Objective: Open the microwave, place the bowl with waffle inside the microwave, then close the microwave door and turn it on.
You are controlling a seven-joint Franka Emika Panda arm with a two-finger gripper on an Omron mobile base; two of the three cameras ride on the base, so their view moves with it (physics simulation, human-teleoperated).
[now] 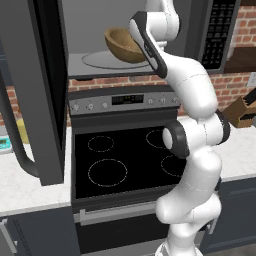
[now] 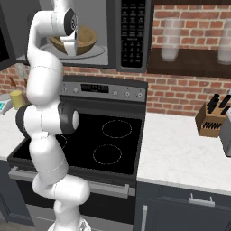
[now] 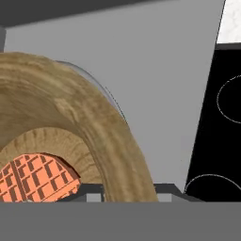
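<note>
The microwave (image 1: 150, 30) hangs above the black stove (image 1: 120, 155), its light grey cavity exposed. The microwave door (image 1: 42, 90) is swung wide open to the left, showing its dark grey frame, black glass window and curved grey bar handle (image 1: 15, 145). The black keypad (image 2: 132, 27) runs down the right side of the cavity.

The bowl (image 1: 122, 45) is inside the cavity, over the round glass turntable (image 1: 102, 61). It is brown, wood-grained and thick-walled, and it sits tilted rather than level. In the hand view its broad rim arcs across the left half of the frame, with the waffle (image 3: 35, 176) lying in its hollow: a small orange piece with a grid of square pockets.

The white arm (image 1: 192, 150) rises in front of the stove and reaches up into the cavity. The gripper is at the bowl, its fingers closed on the rim.

On the counter to the right stands a knife block (image 2: 212, 118).
</note>
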